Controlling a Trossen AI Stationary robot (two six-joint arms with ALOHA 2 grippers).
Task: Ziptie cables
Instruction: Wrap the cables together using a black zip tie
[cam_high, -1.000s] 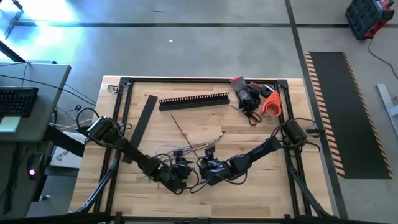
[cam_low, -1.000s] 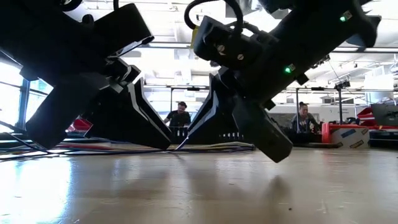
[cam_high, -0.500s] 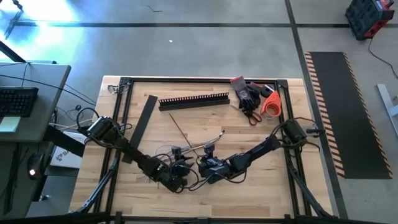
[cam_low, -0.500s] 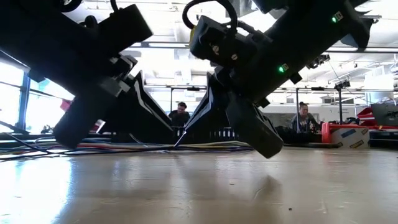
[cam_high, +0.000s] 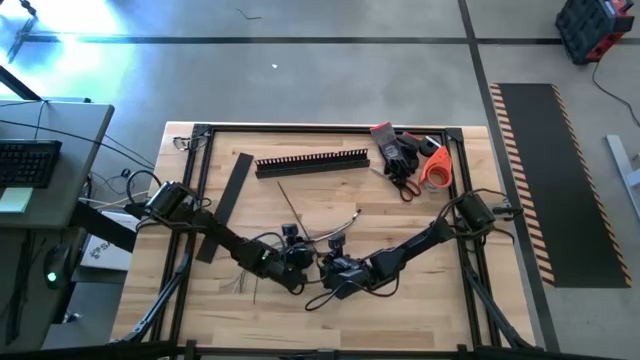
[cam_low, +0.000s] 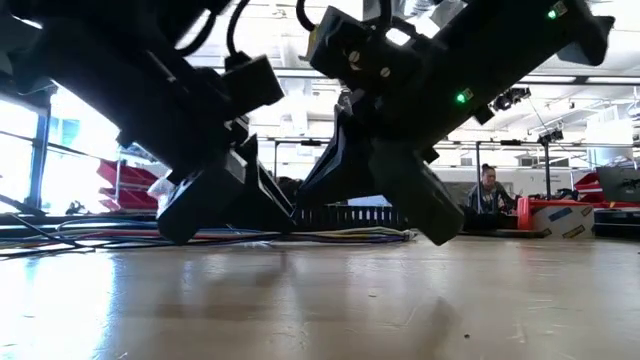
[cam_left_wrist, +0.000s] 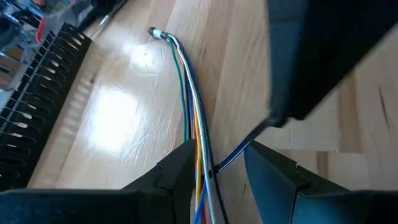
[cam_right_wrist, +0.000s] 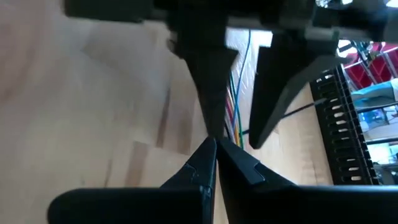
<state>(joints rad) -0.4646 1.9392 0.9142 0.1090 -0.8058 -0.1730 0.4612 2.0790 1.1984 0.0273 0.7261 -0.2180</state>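
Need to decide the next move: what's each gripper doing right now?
Left gripper: part open around the cables, not clearly clamped.
Right gripper: shut; what it holds, if anything, cannot be told.

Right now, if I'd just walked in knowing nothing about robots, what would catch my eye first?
Two dark arms meet low near the table's front middle, the left gripper and the right gripper almost nose to nose. The left gripper's fingers straddle a bundle of coloured cables lying on the wood, while the right one is shut. Toward the back lies a black comb-toothed duct, with red-handled scissors in the right corner.
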